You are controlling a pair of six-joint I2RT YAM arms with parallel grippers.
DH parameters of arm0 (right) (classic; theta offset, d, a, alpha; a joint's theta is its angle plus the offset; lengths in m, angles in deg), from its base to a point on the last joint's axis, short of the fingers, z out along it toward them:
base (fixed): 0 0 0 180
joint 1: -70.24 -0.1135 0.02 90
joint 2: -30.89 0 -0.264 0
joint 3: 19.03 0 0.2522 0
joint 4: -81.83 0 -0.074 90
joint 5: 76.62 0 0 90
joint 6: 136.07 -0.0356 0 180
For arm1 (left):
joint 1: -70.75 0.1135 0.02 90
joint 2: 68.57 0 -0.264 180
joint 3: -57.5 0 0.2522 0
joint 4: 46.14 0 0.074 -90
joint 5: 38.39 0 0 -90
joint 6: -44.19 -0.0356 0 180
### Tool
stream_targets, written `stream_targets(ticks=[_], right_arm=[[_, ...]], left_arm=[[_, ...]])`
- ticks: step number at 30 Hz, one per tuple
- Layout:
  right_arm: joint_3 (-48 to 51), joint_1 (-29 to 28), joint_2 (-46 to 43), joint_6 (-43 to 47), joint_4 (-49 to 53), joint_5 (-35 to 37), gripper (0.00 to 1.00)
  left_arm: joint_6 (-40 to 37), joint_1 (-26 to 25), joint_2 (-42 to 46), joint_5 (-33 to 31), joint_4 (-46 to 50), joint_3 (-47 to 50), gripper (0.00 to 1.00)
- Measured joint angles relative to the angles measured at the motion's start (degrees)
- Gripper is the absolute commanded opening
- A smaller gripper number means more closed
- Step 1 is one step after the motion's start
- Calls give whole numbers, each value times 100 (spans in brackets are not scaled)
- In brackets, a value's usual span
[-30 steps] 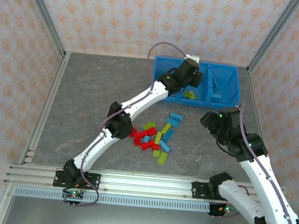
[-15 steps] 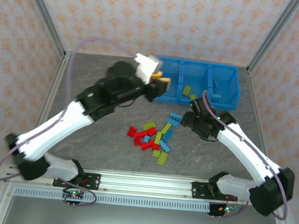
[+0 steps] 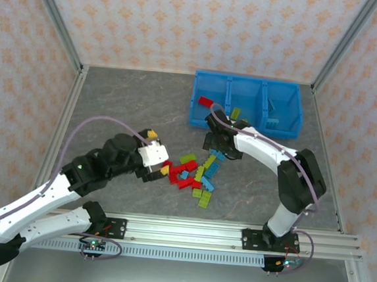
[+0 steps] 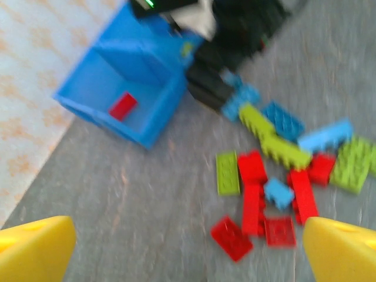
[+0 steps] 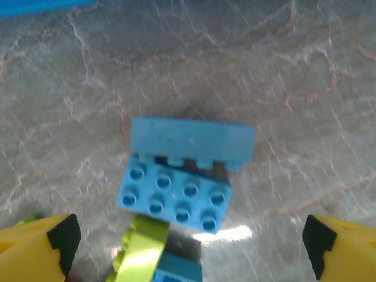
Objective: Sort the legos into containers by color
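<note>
Right jaws wide, empty, over a light-blue brick [image 5: 174,201] on the bench [image 3: 125,109] just in front of the bin [image 3: 200,119]. Left jaws wide, empty, near red bricks [image 4: 252,197] farther from it. Suggest: centre, descend squarely, avoid the second blue brick [image 5: 192,143] touching it.

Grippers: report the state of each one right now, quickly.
Left gripper: open, holding nothing.
Right gripper: open, holding nothing, above a light-blue lego.

Bright even light, faint shadows, left wrist view motion-blurred, glare spot on tabletop [image 5: 226,234]
</note>
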Motion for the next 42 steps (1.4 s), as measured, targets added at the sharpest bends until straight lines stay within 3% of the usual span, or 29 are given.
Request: stream_targets(ticks=[3,8,16,20,25,30,32,35,38,42], right_arm=[[-125,68,232,33,-162,57,99],[-151,328,573,63,-444,26,90],[-151,468,951,103,-717,-186,57],[-42,468,852,85,-879,-127,51],[557,468,-26,24,-907,79,50],[890,581,-1818,-39,-883,520,50],[837,916,-2385,-35,-907,662,50],[525,1919,-2546,9,-938,636,50],[-122,2938,-1843,98,-918,345,50],[-1217,3563,-413,184,-844,-127,53]], left_arm=[[-236,-2,0,11,0,293,100],[-348,0,111,15,-186,295,100],[-365,2,186,15,-411,369,100],[-363,17,212,20,-468,426,100],[-363,42,240,31,-527,505,100],[-361,114,251,35,-649,544,100],[-356,153,251,37,-673,551,100],[-341,192,249,37,-732,557,100],[-317,227,249,37,-782,562,100],[-304,254,249,13,-793,603,100]])
